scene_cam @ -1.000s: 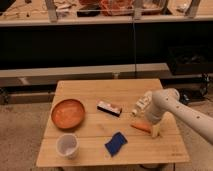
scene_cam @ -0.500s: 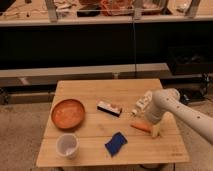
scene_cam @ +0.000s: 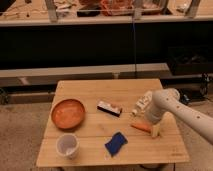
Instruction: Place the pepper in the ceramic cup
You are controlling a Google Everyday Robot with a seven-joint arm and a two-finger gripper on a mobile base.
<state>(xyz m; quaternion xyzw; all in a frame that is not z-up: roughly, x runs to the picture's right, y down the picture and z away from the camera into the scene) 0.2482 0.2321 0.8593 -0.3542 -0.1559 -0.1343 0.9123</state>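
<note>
Currently I see the gripper (scene_cam: 155, 131) hanging low over the right side of the wooden table (scene_cam: 165, 152), at the end of the white arm (scene_cam: 182, 114) that reaches in from the right edge of the view. It points down at the boards and sits just beside the right end of the pepper (scene_cam: 140, 127), which lies flat on the table as a short orange shape, its length running left to right. From this angle I cannot tell whether the gripper is clenched, released, or has any hold on the pepper; the two look to be touching or very nearly so. The ceramic cup (scene_cam: 67, 145), white and upright with its mouth open, stands at the front left corner, well apart from the pepper. Between them, roughly on the straight line across the table, lies a crumpled blue cloth (scene_cam: 116, 143). Behind the cup sits a round orange bowl (scene_cam: 68, 113), near the left edge. Toward the middle of the table lies a dark bar-shaped packet (scene_cam: 109, 107), slightly angled. Just behind the pepper, close against the arm, is a small white item (scene_cam: 144, 103), possibly a bottle, though it is too indistinct for me to be sure. A long shelf (scene_cam: 100, 21) with clutter runs across the background.
</note>
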